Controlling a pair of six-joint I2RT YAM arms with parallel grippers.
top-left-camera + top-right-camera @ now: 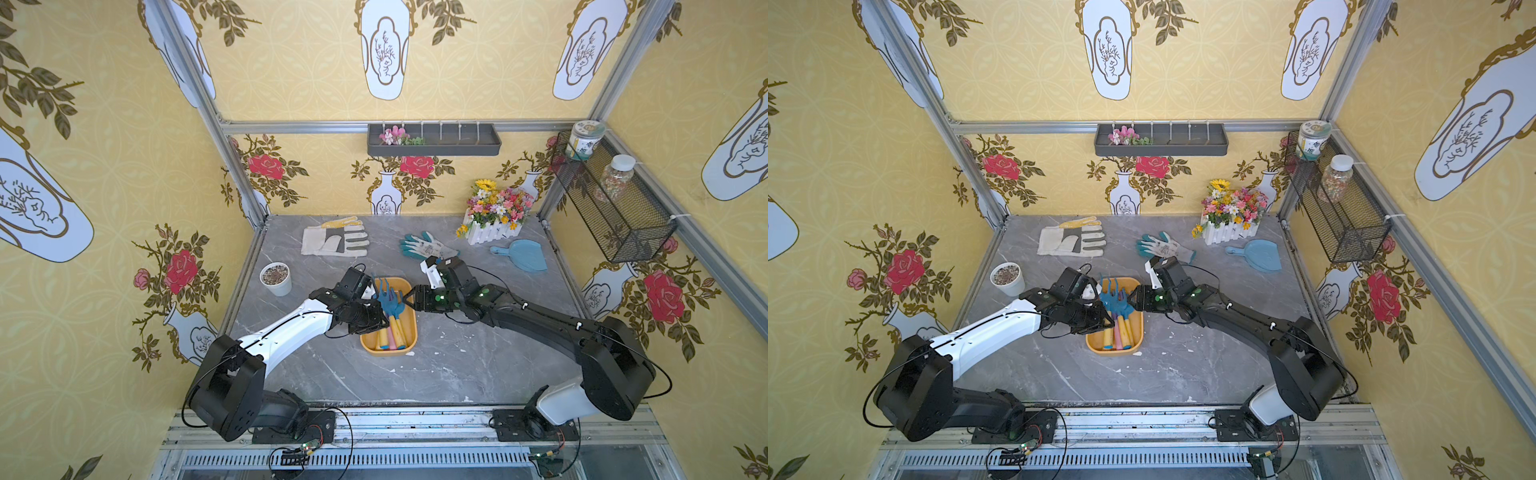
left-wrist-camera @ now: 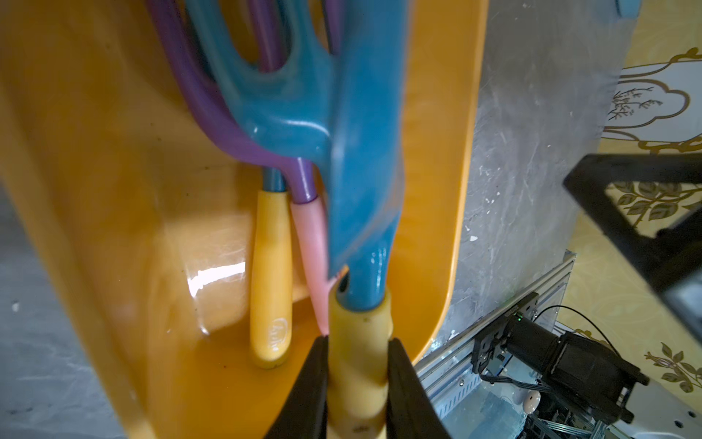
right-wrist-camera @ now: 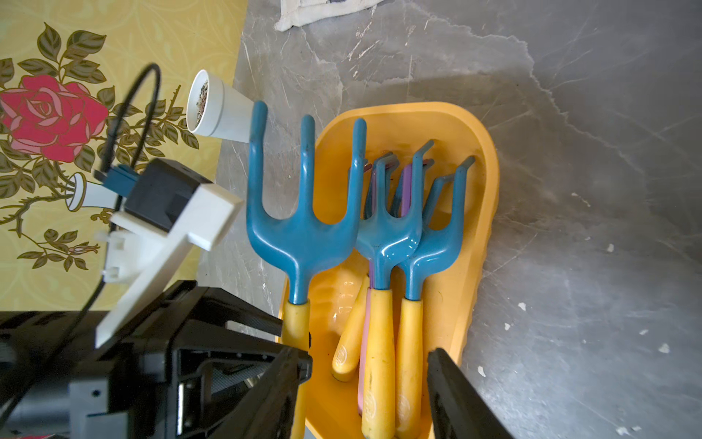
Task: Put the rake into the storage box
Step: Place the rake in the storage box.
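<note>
The left hand (image 2: 357, 340) is closed tightly on the yellow handle of the rake (image 3: 304, 235), one black finger (image 2: 315, 365) on each side of it. The rake has a blue head with three straight tines. In both top views it is over the storage box (image 1: 388, 352), and its head lies across the other tools (image 3: 387, 243) inside. I cannot tell if it touches them or only hangs above them. In the right wrist view the handle is at the box's edge on the left arm's side, and the tines reach toward the white pot (image 3: 224, 114).

The storage box is a shallow orange-yellow tray in the middle of the grey tabletop (image 1: 457, 365), between the two arms. Inside it lie several hand tools with yellow handles (one more has a pink handle and a purple head), all pointing the same way.

The right hand (image 3: 364, 351) is just beside the box at its right side. Its jaws stand apart and nothing is clamped between them.

Farther back on the tabletop are a white work glove (image 1: 334, 241), a blue-green glove (image 1: 428, 247) and a blue dustpan (image 1: 525, 255).
</note>
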